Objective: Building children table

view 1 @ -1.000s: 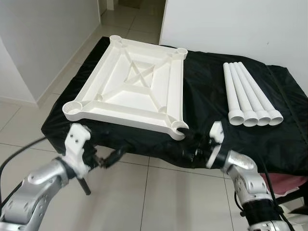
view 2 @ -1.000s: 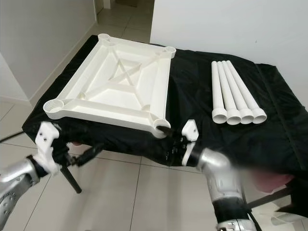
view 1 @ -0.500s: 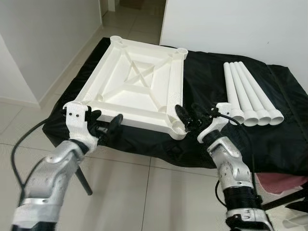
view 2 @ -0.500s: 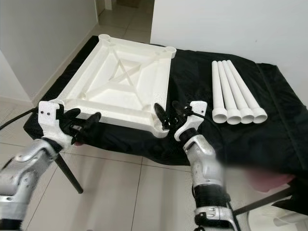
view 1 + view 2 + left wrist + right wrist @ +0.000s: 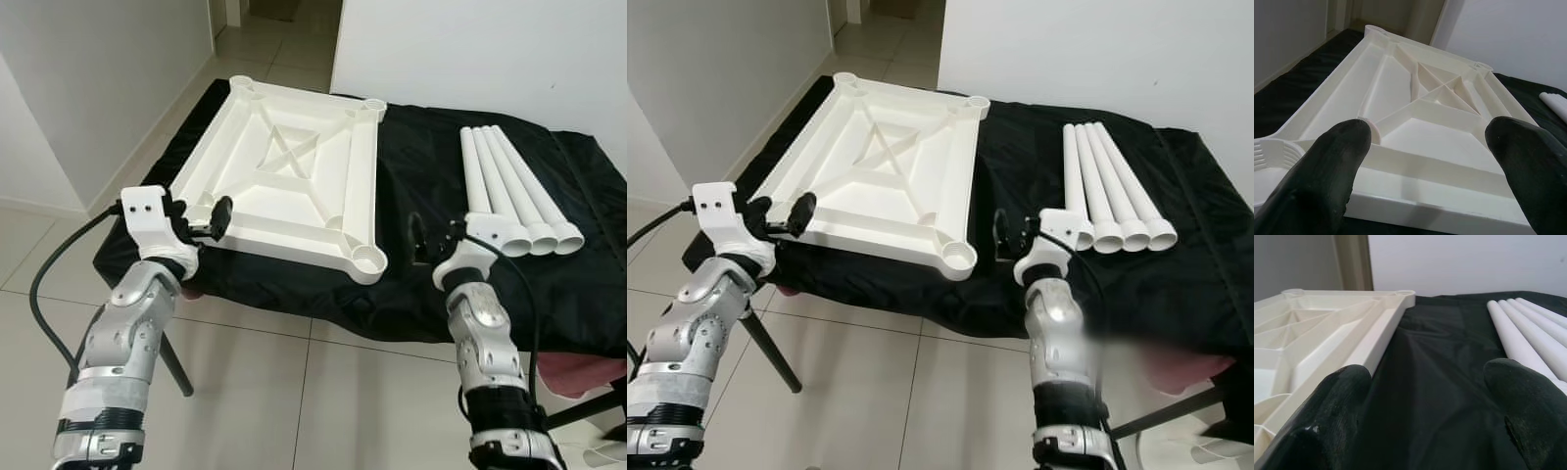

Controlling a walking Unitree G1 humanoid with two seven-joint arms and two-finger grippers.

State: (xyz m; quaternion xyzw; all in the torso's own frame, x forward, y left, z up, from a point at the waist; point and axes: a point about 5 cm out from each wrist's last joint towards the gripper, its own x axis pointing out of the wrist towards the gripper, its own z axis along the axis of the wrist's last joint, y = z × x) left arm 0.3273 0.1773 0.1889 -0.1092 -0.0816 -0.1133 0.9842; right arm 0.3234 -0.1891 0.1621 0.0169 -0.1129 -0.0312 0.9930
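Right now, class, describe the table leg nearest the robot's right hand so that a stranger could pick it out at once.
On the black cloth, right of the upturned white tabletop, four white tubes lie side by side. The one wanted is the leftmost leg, closest to the tabletop, its open end beside the right hand.

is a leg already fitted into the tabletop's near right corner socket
No, that corner socket of the tabletop is open, and four legs lie on the cloth.
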